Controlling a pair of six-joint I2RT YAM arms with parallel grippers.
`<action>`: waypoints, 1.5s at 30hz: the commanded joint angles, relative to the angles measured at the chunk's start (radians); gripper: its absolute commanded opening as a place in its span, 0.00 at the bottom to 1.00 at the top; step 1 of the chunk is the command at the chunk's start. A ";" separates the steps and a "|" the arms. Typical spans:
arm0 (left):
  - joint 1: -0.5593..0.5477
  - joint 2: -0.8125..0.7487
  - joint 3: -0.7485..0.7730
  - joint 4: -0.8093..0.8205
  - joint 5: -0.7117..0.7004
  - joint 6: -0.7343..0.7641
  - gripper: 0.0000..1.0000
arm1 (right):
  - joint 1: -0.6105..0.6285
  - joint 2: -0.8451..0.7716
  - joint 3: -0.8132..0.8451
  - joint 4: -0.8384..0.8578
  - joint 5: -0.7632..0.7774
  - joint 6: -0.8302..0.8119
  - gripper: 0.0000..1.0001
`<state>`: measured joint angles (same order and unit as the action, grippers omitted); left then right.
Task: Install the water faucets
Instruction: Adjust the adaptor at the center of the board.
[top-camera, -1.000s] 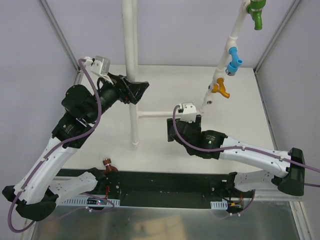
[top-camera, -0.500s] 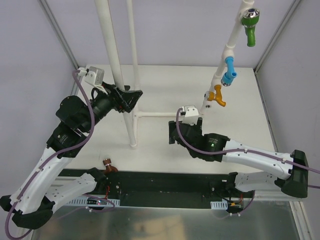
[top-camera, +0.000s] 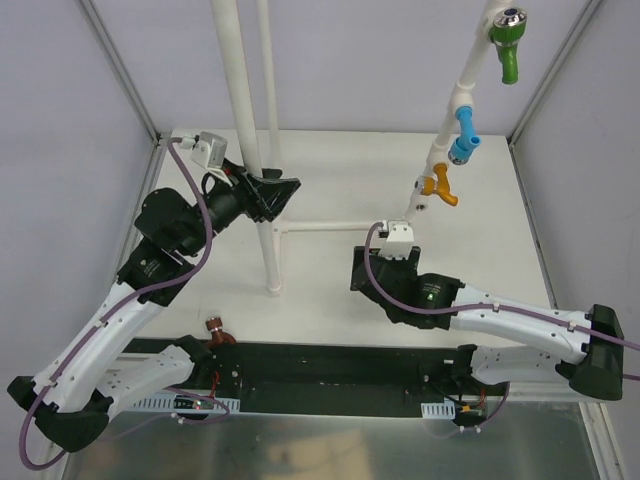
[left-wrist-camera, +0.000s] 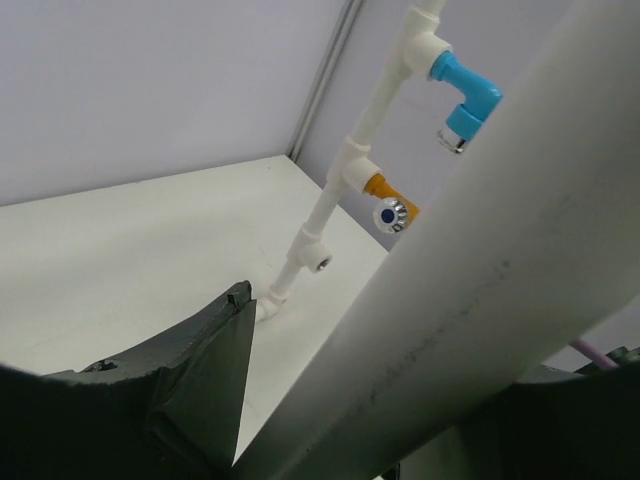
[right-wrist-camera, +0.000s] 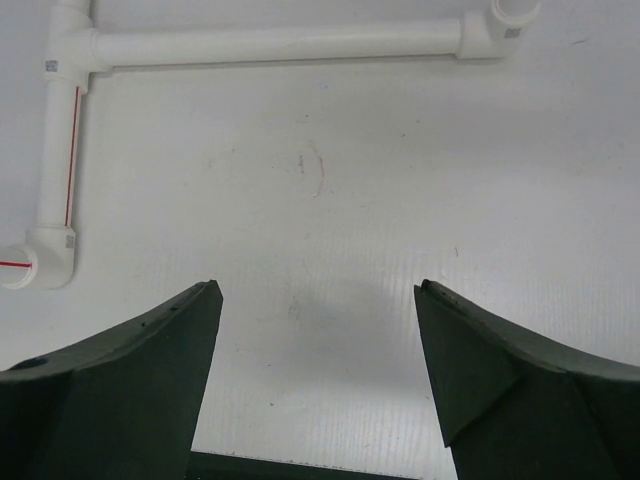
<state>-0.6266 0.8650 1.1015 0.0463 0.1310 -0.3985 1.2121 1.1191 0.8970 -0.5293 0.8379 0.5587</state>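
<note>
A white PVC pipe frame (top-camera: 335, 226) lies on the table with three risers. On the tilted right riser sit a green faucet (top-camera: 508, 48), a blue faucet (top-camera: 464, 135) and an orange faucet (top-camera: 441, 187), above a tee with a bare socket (left-wrist-camera: 320, 263). The brown faucet (top-camera: 215, 331) lies by the left arm's base. My left gripper (top-camera: 272, 195) straddles the left riser (left-wrist-camera: 470, 250). A sliver of table shows between its left finger (left-wrist-camera: 200, 380) and the pipe. My right gripper (right-wrist-camera: 317, 290) hovers open over bare table, holding nothing.
Grey walls and metal corner posts (top-camera: 118, 65) box in the white table (top-camera: 480, 250). A black rail (top-camera: 330, 372) runs along the near edge between the arm bases. A second thin upright pipe (top-camera: 268, 60) stands just behind the left riser.
The left arm swung the riser's top left, then partway back, and the faucets on the right riser shifted with it. My right gripper slid a little right and nearer.
</note>
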 joint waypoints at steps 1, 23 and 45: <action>0.004 0.101 -0.041 0.119 0.107 -0.215 0.00 | -0.006 -0.031 -0.023 -0.075 0.075 0.104 0.85; -0.041 0.042 -0.025 0.018 0.075 -0.160 0.91 | -0.016 -0.234 -0.092 -0.069 0.080 0.061 0.88; -0.041 -0.250 -0.139 -1.197 -0.660 -0.446 0.82 | -0.014 -0.298 -0.200 0.014 -0.017 0.056 0.88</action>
<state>-0.6621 0.5320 1.0412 -0.8867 -0.3790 -0.6518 1.1992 0.8158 0.7338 -0.5831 0.8669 0.5995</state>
